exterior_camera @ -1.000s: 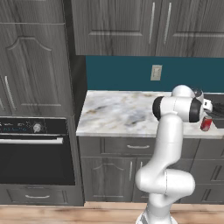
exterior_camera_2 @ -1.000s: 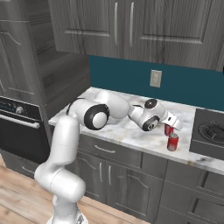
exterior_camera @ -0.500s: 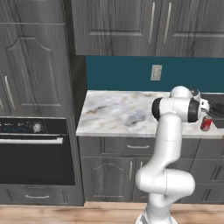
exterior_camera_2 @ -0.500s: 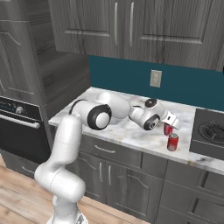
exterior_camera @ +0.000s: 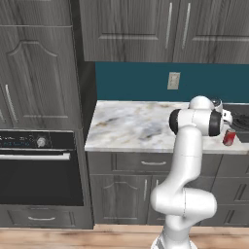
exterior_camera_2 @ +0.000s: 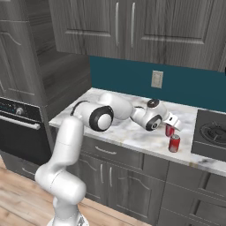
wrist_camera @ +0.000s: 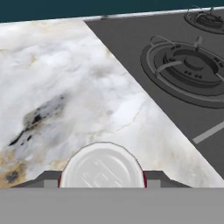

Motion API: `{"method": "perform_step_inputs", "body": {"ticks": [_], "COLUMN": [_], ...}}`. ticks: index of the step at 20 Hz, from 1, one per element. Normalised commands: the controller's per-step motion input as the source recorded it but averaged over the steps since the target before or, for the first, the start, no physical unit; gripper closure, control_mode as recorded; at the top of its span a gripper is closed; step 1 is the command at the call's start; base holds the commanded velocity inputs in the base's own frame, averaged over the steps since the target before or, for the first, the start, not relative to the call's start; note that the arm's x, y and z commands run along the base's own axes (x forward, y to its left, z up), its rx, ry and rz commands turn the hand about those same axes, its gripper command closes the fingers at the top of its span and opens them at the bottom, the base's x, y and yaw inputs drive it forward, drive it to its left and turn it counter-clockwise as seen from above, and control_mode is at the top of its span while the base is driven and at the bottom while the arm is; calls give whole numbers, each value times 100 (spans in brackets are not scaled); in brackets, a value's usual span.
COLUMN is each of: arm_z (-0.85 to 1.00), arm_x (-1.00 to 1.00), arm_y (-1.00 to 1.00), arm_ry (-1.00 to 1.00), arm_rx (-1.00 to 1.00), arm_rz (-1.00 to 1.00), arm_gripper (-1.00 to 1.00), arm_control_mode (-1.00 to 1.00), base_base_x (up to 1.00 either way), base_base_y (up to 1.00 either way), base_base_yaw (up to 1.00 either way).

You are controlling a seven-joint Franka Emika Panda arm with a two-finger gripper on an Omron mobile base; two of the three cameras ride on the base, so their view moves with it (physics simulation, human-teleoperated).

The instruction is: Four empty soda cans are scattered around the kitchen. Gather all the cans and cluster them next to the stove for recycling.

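Marble counter (wrist_camera: 65,78) meets the stove (wrist_camera: 183,70), apparently flush, below teal backsplash (exterior_camera_2: 190,86)

Marble counter (exterior_camera_2: 132,134); red soda can (exterior_camera_2: 175,143) upright near stove (exterior_camera_2: 211,134)

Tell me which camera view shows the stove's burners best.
The hand view: the stove spreads beside the marble counter, burner grates sharp. The right base view catches one burner at its right edge. The left base view shows a dark sliver behind the arm.
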Motion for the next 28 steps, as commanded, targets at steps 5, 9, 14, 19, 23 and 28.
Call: {"method": "perform_step_inputs", "body": {"ticks": [5, 9, 14, 19, 23, 28], "arm_z": [-16, -14, -5, 0, 0, 3], "arm_x": [0, -3, -12, -15, -12, -9], "arm_y": [-1, 0, 0, 0, 0, 0], "arm_ry": [0, 0, -1, -5, -6, -7], "arm_rx": [1, 0, 0, 0, 0, 0], "arm_rz": [0, 0, 0, 0, 0, 0], "arm_gripper": [100, -100, -100, -100, -100, -100], "arm_control_mode": [-100, -100, -100, -100, -100, -100], "base_base_x": [0, 0, 0, 0, 0, 0], "base_base_y": [0, 0, 0, 0, 0, 0], "base_base_yaw": [0, 0, 0, 0, 0, 0]}}
